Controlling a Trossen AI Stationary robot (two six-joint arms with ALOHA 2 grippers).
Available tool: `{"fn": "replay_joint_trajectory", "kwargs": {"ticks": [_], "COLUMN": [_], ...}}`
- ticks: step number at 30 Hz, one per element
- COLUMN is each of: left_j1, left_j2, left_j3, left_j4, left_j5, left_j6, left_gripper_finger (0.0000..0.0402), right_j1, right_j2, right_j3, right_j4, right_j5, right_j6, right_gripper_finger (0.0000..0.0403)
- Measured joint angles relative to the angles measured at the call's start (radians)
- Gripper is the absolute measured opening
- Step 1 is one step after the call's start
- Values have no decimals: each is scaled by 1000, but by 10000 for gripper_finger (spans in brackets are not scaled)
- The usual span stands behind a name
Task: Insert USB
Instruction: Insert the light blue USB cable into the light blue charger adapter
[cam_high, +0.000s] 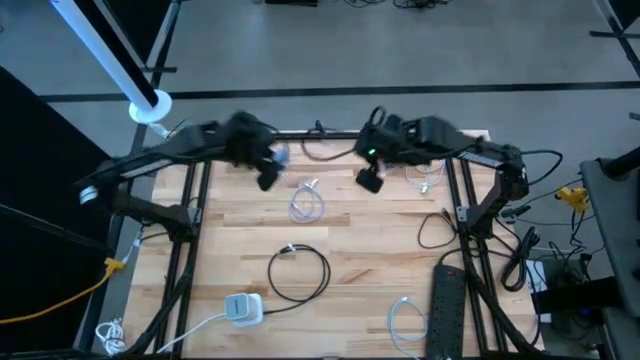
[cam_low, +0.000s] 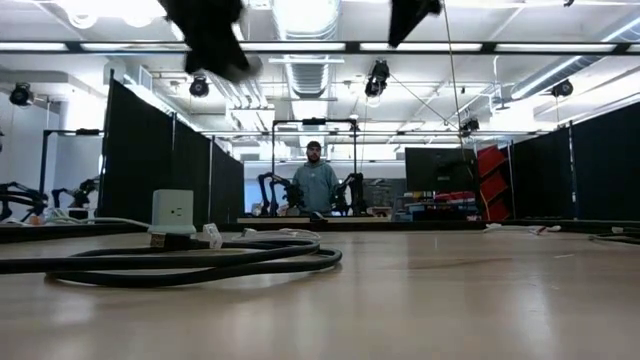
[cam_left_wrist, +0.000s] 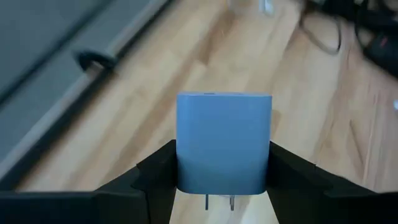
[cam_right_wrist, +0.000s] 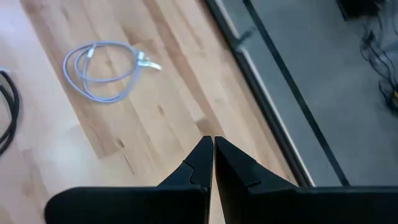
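Observation:
A blue charger block hangs above the table's far left part, with my left gripper shut on it; in the high view the gripper shows near the far edge. A white coiled USB cable lies flat on the wood between the two arms, and it also shows in the right wrist view. My right gripper hovers shut and empty above the table, to the right of the coil, its fingertips together. My left gripper pinches the blue charger block by its two opposite sides, one finger on each. The block's metal prongs point back toward the wrist and its flat end faces away. It is lifted clear of the table, with the fingers slanting down.
A black cable coil lies mid-table. A white charger with its cord sits near the front edge. A black power strip and loose white cables lie on the right. A person stands beyond the table.

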Motion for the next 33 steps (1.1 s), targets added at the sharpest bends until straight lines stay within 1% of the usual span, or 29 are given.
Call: {"fn": "replay_joint_trajectory", "kwargs": {"ticks": [2,5,7,9,12,15,18,20,24,28,33], "left_j1": [-1,-2,-1,-1,-2,-2,-2,-2,-2,-2,-2], "left_j2": [-83,-190,-251,-301,-359,-393,-419,-433,-458,-471,-472], "left_j3": [0,1,1,2,2,2,2,2,2,2,2], "left_j4": [6,33,49,53,52,50,24,-2,-37,-37,-41], "left_j5": [-1,7,2,1,4,4,5,12,12,13,13], "left_j6": [12,9,-6,-37,-90,-143,-193,-216,-229,-220,-190], "left_gripper_finger": [195,195,195,195,195,195,195,195,195,195,195], "right_j1": [4,-2,-7,-10,-9,-7,-11,-14,-14,-13,-15], "right_j2": [0,11,38,86,196,309,390,427,493,537,545], "right_j3": [-114,-277,-359,-400,-403,-382,-367,-364,-364,-364,-364], "right_j4": [170,495,716,883,1031,1083,1088,1100,1109,1116,1172], "right_j5": [-40,-207,-305,-369,-434,-477,-472,-439,-422,-422,-398], "right_j6": [-66,-113,-85,-40,41,96,121,142,176,207,218], "right_gripper_finger": [0,0,0,0,7,39,85,115,156,166,152]}}
